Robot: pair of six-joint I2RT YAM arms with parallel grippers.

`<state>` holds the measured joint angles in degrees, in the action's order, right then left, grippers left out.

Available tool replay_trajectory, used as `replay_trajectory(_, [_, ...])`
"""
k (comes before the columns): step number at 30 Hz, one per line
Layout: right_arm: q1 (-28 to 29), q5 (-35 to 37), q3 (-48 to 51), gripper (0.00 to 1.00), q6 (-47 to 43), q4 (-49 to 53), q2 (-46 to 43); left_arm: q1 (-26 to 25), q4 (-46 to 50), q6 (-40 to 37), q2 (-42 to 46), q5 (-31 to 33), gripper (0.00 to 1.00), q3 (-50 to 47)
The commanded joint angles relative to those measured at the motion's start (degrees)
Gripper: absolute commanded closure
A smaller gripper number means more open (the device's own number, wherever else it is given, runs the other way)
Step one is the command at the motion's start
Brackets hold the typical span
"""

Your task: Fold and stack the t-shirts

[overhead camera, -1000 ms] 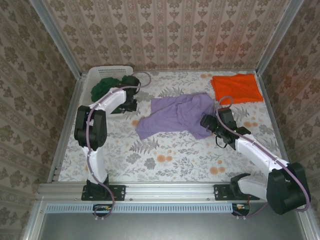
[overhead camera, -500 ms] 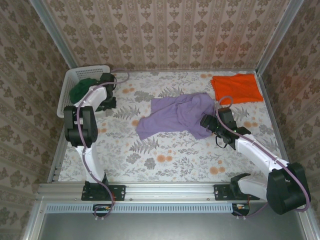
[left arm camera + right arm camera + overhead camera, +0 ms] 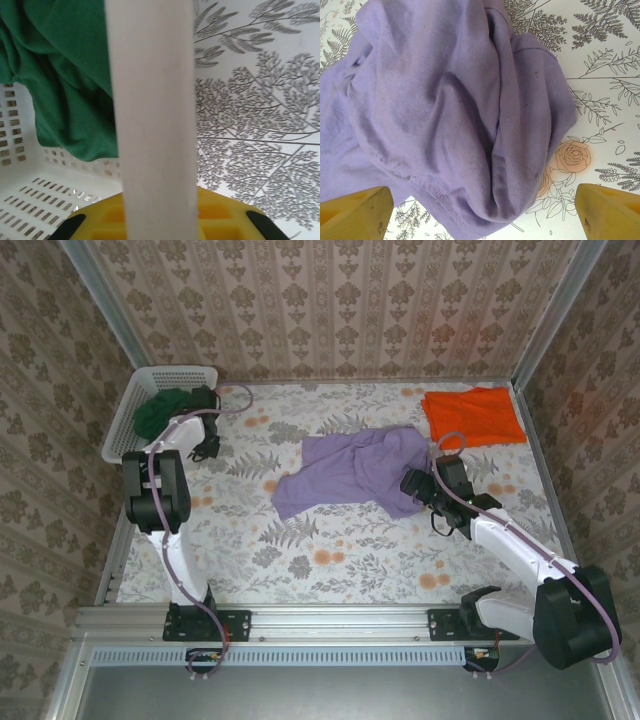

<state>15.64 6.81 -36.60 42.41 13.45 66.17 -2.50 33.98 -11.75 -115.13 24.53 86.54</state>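
**T-shirts, three items, on a white floral-printed table surface (image 3: 340, 550).**

1. Lilac-purple cloth t-shirt (image 3: 350, 470). It lies crumpled and unfolded at the middle of the surface, spreading from the centre toward the right edge. In the right wrist view its bunched folds and one stitched hem are plain. No lettering can be made out.
2. Bright orange cloth t-shirt (image 3: 472, 415). It lies flat and roughly rectangular in the far right corner, almost touching the lilac one.
3. Dark green cloth t-shirt (image 3: 160, 412). It sits bunched inside the white plastic lattice basket (image 3: 122, 425), draped against the perforated wall in the left wrist view.

**Container.** The basket sits at the far left corner, its outer side reaching past the left edge of the surface. Whether it sits flat or tilted cannot be told.

**Left gripper (image 3: 205, 400).** It is at the basket's right-hand rim. In the left wrist view the smooth white rim runs straight up through the middle of the jaw line, and the gripper is pinching that rim.

**Right gripper (image 3: 415, 485).** Its jaws are spread wide, with a yellow fingertip (image 3: 355, 210) at each lower corner of the right wrist view. It is poised above the right-hand end of the lilac shirt and nothing is held between the fingers.
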Motion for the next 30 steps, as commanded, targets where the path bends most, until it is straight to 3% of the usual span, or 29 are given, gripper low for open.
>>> replay_trajectory(1, [-0.1, -0.3, -0.4, 0.05, 0.9, -0.2, 0.4, 0.7, 0.1, -1.5, -0.3, 7.3, 0.78, 0.5])
replay_trajectory(5, [-0.1, -0.4, -0.6, 0.05, 0.9, 0.0, 1.0, 0.2, 1.4, -0.1, 0.4, 7.4, 0.64, 1.4])
replay_trajectory(11, [-0.1, -0.1, -0.7, 0.05, 0.8, 0.1, 0.9, -6.6, 3.4, 0.1, 3.4, 7.5, 0.39, 4.1])
replay_trajectory(14, [-0.1, 0.4, -0.8, 0.05, 0.7, 0.2, 0.9, -9.9, 8.2, 4.4, 5.4, 2.4, 0.30, 8.2])
replay_trajectory(19, [-0.1, 1.4, -1.0, 0.05, 0.7, 0.7, 1.2, -17.0, 13.2, 12.1, 10.0, 0.8, 0.14, 13.6])
replay_trajectory(22, [-0.3, 2.5, -1.9, 0.05, 0.7, 2.0, 2.1, -22.0, 14.4, 16.6, 12.5, -5.3, 0.11, 14.7])
replay_trajectory(25, [-0.8, 2.4, -2.3, 0.05, 1.0, 2.6, 3.0, -26.3, 15.8, 22.0, 14.6, -4.4, 0.07, 14.1])
replay_trajectory(27, [-1.1, 2.1, -2.6, 0.06, 1.0, 2.7, 3.6, -28.1, 12.9, 24.9, 16.4, -13.5, 0.07, 10.4])
replay_trajectory(30, [-1.1, 1.5, -3.4, 0.10, 0.6, 3.4, 4.3, -31.9, 9.7, 28.5, 17.8, -19.6, 0.07, 3.8])
